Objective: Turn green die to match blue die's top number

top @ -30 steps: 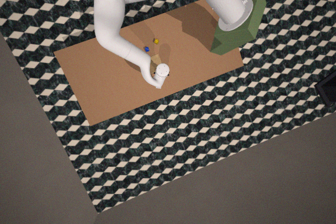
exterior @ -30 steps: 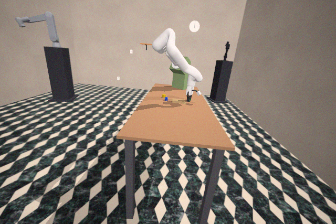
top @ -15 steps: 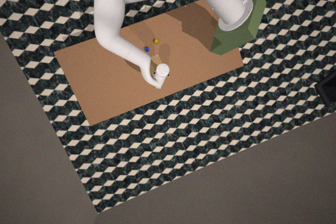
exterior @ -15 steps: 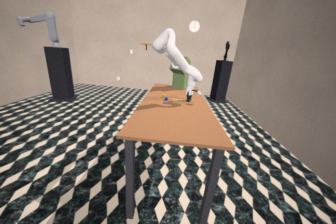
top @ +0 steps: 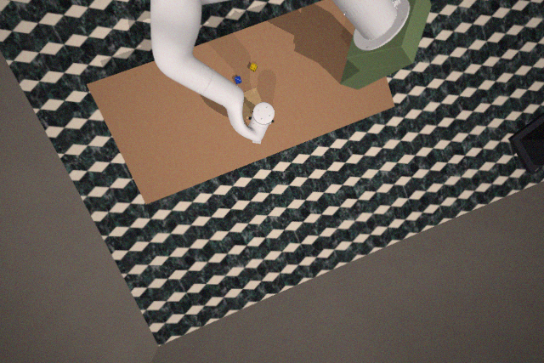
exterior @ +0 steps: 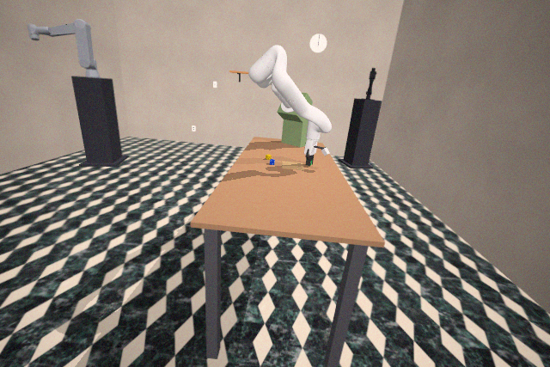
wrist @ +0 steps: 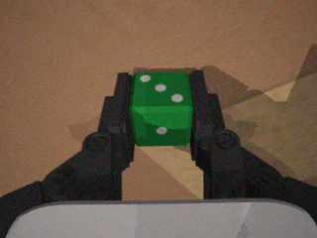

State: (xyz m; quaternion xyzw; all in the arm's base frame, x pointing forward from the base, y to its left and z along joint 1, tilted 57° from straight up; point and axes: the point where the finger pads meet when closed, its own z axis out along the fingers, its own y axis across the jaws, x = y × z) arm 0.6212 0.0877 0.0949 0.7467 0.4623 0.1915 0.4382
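At the centre of the wrist frame the gripper point(wrist: 161, 109) is clamped on the green die point(wrist: 161, 107), one pip up (three facing the camera). The grasp step looks done. Next comes a lift and a roll to match the blue die point(top: 237, 79), whose top is too small to read.

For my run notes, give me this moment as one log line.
phase: grasp | gripper: shut on green die | one pip up | blue die, yellow die: apart, untouched

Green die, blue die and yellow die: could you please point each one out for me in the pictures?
green die point(wrist: 160, 94), wrist view, on its three-pip face.
blue die point(top: 237, 79), top view, on its upper face.
yellow die point(top: 252, 66), top view, on its upper face.
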